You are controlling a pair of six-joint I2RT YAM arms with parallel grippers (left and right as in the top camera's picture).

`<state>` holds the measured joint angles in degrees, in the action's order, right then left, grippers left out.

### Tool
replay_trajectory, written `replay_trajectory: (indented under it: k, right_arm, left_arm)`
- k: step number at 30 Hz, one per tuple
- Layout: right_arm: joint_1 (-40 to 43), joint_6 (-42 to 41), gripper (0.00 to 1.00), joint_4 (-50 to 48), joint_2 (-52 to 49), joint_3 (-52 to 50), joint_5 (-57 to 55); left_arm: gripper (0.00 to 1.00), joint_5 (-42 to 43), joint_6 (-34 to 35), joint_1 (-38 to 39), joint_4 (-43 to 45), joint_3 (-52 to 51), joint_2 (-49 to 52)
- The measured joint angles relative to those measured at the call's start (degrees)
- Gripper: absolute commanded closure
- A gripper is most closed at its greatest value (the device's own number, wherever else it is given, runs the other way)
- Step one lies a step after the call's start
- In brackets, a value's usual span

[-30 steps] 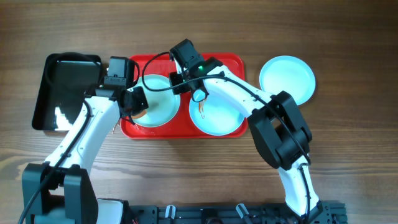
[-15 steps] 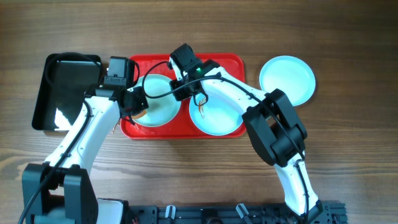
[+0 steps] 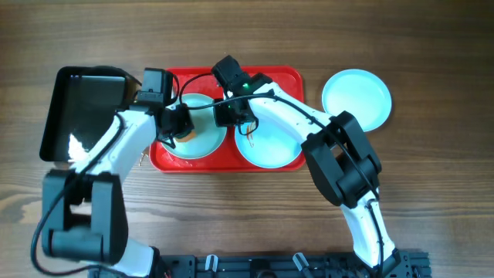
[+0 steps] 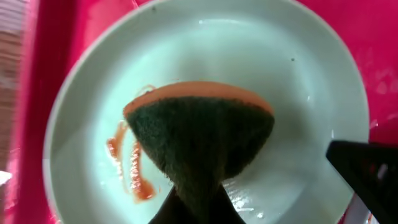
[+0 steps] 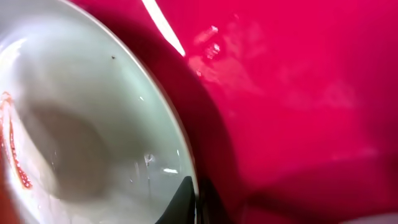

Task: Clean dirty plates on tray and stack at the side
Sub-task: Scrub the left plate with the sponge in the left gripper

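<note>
The red tray holds two pale plates. My left gripper is shut on a green and orange sponge and presses it on the left plate, beside a red-brown smear. My right gripper is shut on that plate's right rim, with one finger on each side. The right plate on the tray has a small brown smear. A third plate lies on the table to the right of the tray.
A black rectangular tray sits on the table left of the red tray. My two arms cross over the red tray's back half. The wooden table stretches to the front and right.
My left gripper has moved right with the sponge, further onto the left plate. My right gripper has shifted slightly toward the front and down onto that plate's rim.
</note>
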<state>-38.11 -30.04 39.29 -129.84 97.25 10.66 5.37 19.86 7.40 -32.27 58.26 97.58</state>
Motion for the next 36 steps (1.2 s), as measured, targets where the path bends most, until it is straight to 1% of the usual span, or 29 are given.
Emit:
replay_trajectory:
  k: [3,8,11,14,17,19,22,26,28,30,32,34,35,36]
  right_arm:
    - [0.0,-2.8,0.96,0.6,0.1,0.0,-0.5]
    - [0.0,-3.4,0.96,0.6,0.1,0.0,-0.5]
    - [0.0,-3.6,0.96,0.6,0.1,0.0,-0.4]
    - [0.0,-3.6,0.96,0.7,0.1,0.0,-0.4]
    - [0.0,-3.6,0.95,0.8,0.1,0.0,-0.5]
    - [0.1,-3.6,0.96,0.8,0.1,0.0,-0.4]
    - [0.1,-3.6,0.96,1.0,0.1,0.0,0.2]
    - [0.0,-3.7,0.96,1.2,0.1,0.0,1.0]
    - [0.5,-3.8,0.96,1.8,0.2,0.0,0.7]
    - [0.9,-3.8,0.96,1.8,0.2,0.0,0.2]
    - [1.0,-3.8,0.96,1.8,0.2,0.0,0.1]
    - [1.0,-3.8,0.96,1.8,0.2,0.0,0.0]
    - [1.0,-3.8,0.96,1.8,0.2,0.0,0.0]
    - [1.0,-3.8,0.96,1.8,0.2,0.0,0.0]
  left_arm:
    - [0.96,3.4,-0.2,0.0,2.3,0.0,2.3]
    - [0.96,6.9,-3.3,0.1,4.3,0.0,2.3]
    - [0.96,7.8,-4.7,1.0,5.1,0.0,3.3]
    - [0.96,7.1,-5.4,1.2,5.2,0.2,6.8]
    - [0.96,-0.2,-5.8,1.6,2.8,1.4,6.8]
    - [0.96,-10.6,-5.8,1.9,-0.3,2.1,6.8]
    - [0.96,-22.1,-5.8,1.9,-2.0,2.1,6.9]
    - [0.96,-28.4,-4.5,2.7,-2.9,4.0,6.6]
    - [0.96,-30.6,-4.0,2.2,-3.4,4.7,4.3]
    - [0.96,-27.2,-3.6,1.5,-3.4,5.1,-2.1]
    - [0.96,-19.7,-3.4,1.5,-3.3,6.3,-4.9]
    - [0.96,-11.4,-3.2,1.5,-3.4,6.3,-3.7]
    - [0.96,-8.1,-3.2,1.5,-3.4,6.3,-2.4]
    - [0.96,-3.1,-3.2,1.5,-3.4,6.3,-0.3]
